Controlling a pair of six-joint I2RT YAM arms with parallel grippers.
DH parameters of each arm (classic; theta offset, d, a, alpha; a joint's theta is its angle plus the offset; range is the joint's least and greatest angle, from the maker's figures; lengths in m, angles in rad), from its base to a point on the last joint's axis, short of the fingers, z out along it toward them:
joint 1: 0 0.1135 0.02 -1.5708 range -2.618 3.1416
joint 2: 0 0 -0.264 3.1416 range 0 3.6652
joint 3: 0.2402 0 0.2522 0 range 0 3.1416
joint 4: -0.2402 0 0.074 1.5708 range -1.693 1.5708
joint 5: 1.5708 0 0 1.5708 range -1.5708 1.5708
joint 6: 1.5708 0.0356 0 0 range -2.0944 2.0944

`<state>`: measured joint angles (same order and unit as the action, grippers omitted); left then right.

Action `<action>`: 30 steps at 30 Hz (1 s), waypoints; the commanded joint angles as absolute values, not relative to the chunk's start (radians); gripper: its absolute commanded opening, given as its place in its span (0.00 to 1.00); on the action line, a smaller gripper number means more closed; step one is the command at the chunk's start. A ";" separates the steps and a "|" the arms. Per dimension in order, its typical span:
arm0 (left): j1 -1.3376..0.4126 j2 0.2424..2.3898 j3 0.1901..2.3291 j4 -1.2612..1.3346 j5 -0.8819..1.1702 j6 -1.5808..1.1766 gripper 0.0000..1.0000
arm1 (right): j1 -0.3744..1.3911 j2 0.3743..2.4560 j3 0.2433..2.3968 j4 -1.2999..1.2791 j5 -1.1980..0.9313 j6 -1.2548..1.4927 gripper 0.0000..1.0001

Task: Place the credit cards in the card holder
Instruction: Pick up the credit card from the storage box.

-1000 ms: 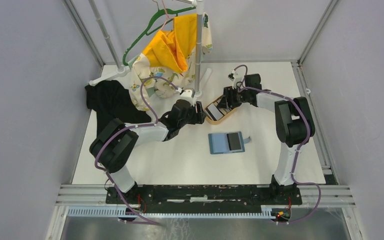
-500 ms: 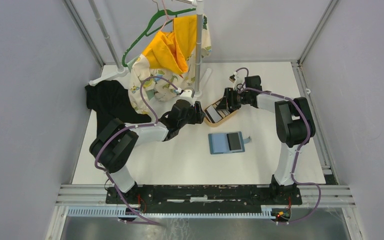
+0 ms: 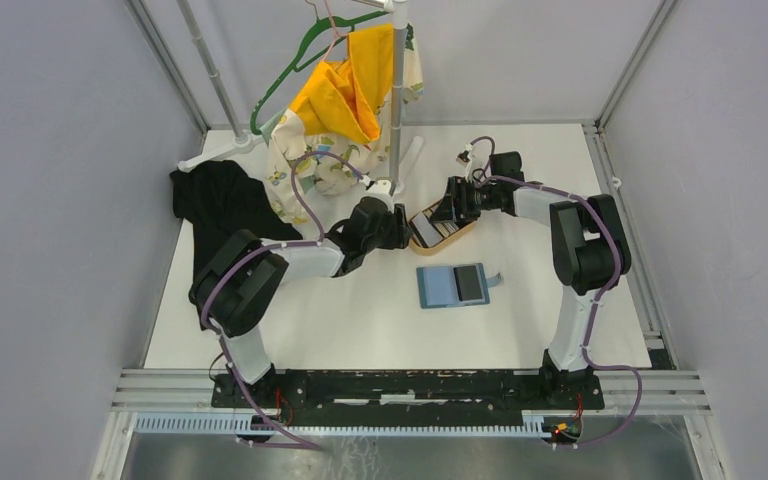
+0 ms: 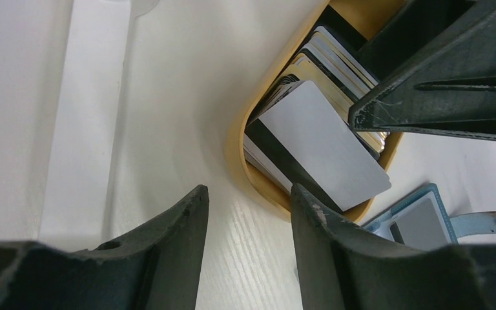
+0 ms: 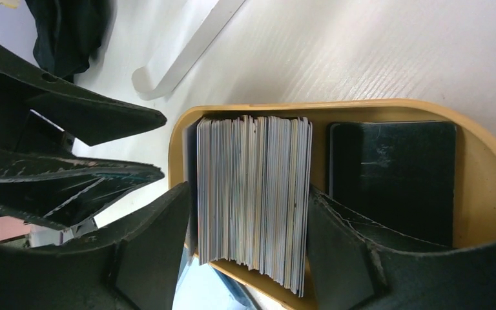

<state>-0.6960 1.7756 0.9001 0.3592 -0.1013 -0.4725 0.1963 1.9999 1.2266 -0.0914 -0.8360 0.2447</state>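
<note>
The credit cards (image 5: 255, 194) stand on edge as a thick stack at the left end of the oval tan tray (image 5: 361, 106). My right gripper (image 5: 248, 190) is open and straddles the stack closely, with a thin dark gap on the left side. In the left wrist view the cards (image 4: 323, 142) lean with a white face up. My left gripper (image 4: 248, 194) hangs open over bare table just outside the tray's end (image 4: 239, 142), holding nothing. From above, both grippers, left (image 3: 400, 225) and right (image 3: 447, 212), meet at the tray (image 3: 442, 240). The teal card holder (image 3: 452, 285) lies open nearer the bases.
A flat black item (image 5: 394, 181) fills the tray's other half. A clothes rack pole (image 3: 397, 100) with a yellow garment (image 3: 355, 90) and green hanger stands just behind the left gripper. Its white foot (image 4: 84, 129) lies beside it. Black cloth (image 3: 215, 200) lies at the far left.
My left gripper has barely moved and is still up against the tray's end. The right gripper has shifted slightly toward the bases over the cards, and the stack now shows a white face.
</note>
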 commanded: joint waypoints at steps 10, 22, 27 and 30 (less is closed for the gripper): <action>-0.696 1.845 1.019 0.277 -0.082 -0.430 0.51 | 0.192 1.960 1.249 -0.093 -0.920 0.258 0.73; -0.675 1.912 1.114 0.164 -0.092 -0.438 0.24 | 0.193 1.956 1.247 -0.103 -0.933 0.256 0.74; -0.668 1.940 1.186 0.102 -0.114 -0.403 0.22 | 0.196 1.954 1.246 -0.109 -0.928 0.260 0.74; -0.665 1.939 1.196 0.100 -0.121 -0.391 0.21 | 0.197 1.948 1.246 -0.110 -0.923 0.263 0.74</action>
<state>-0.6724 1.9255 1.1507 0.1207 -0.1001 -0.4679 0.1898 1.9999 1.2266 -0.1154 -0.8864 0.2497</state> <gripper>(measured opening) 0.220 0.736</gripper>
